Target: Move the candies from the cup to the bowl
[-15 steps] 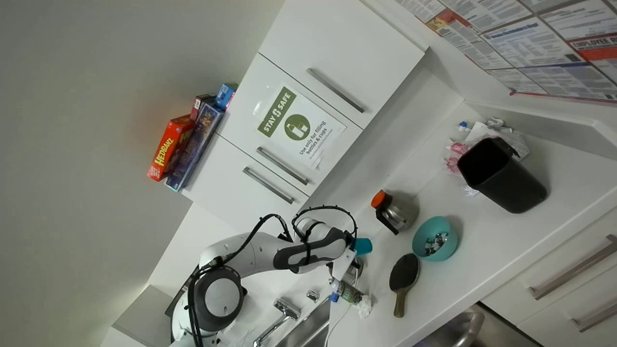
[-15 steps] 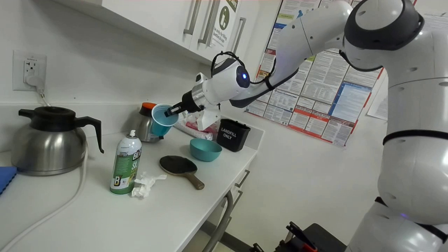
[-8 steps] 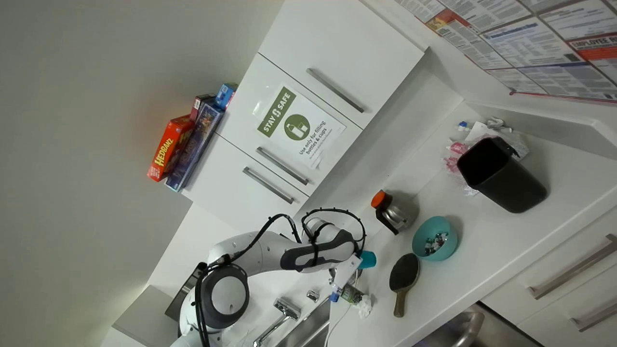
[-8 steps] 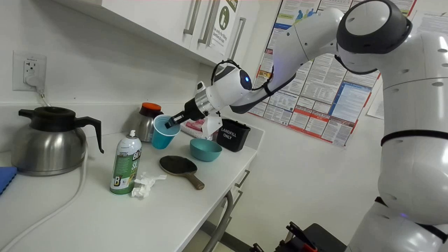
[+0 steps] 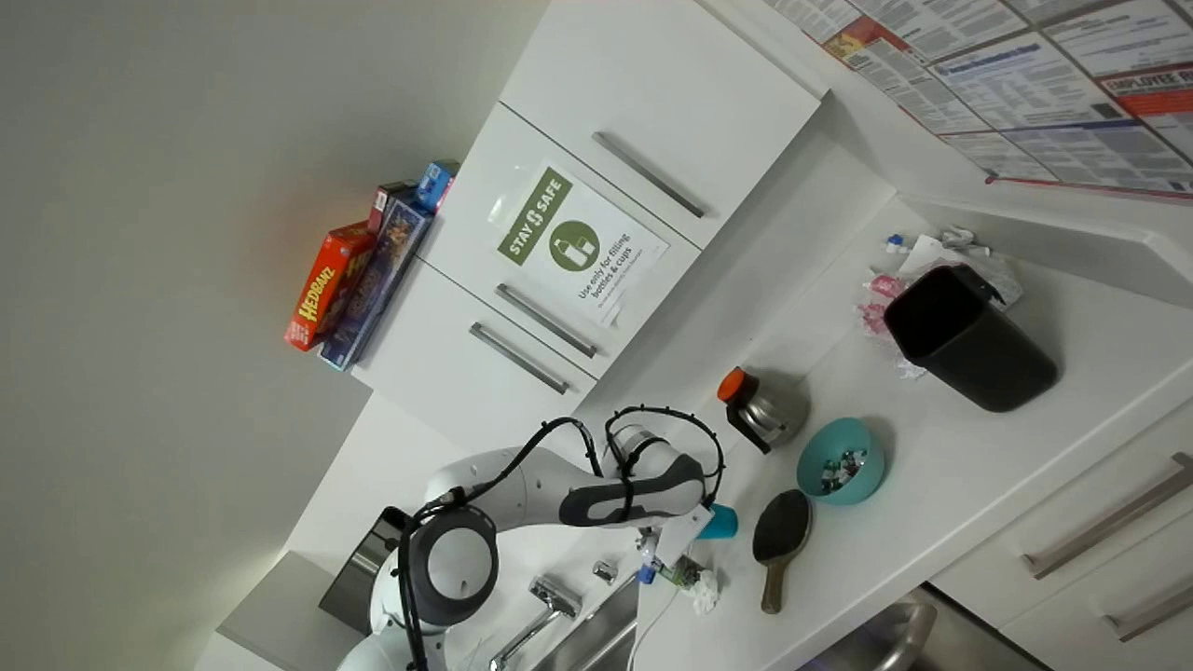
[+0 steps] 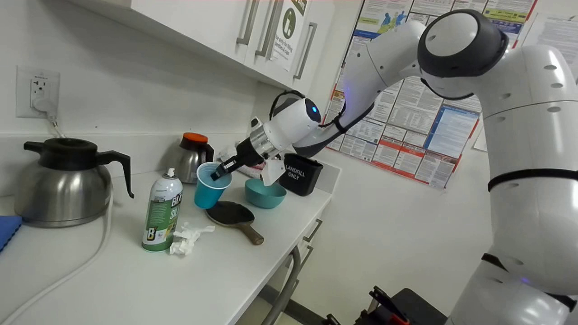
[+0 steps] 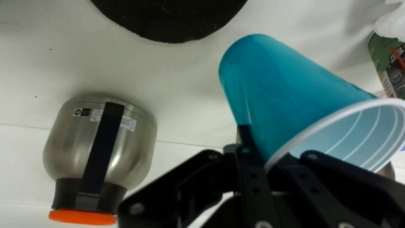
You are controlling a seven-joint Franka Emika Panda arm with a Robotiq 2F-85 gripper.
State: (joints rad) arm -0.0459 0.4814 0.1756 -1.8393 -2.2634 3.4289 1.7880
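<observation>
- At the counter (image 6: 135, 284), near the spray can (image 6: 163, 212) and the rounded end of the dark paddle (image 6: 230, 213), the blue cup (image 6: 209, 194) leans with its mouth upward; whether its base touches the surface cannot be told.
- Gripper (image 6: 219, 172): jaws clamped on the cup's wall at the rim, one finger inside the mouth and one outside, with no slack seen.
- Candies (image 5: 844, 471): small mixed-colour pieces, gathered in the bottom of the teal bowl (image 5: 827, 445), which stands apart from the cup.
- Cup contents: the part of the inner wall seen in the wrist view bears no candies; the bottom is hidden, so stray pieces cannot be ruled out.
- Step in hand, as judged: the transfer appears complete, and putting the cup down is the work at present.
- Next move, as judged: bring the cup upright, seat its base flat on the counter clear of the paddle's edge, then part the jaws gently and lift the inner finger straight out, since a light cup may tip if the rim is caught.
</observation>
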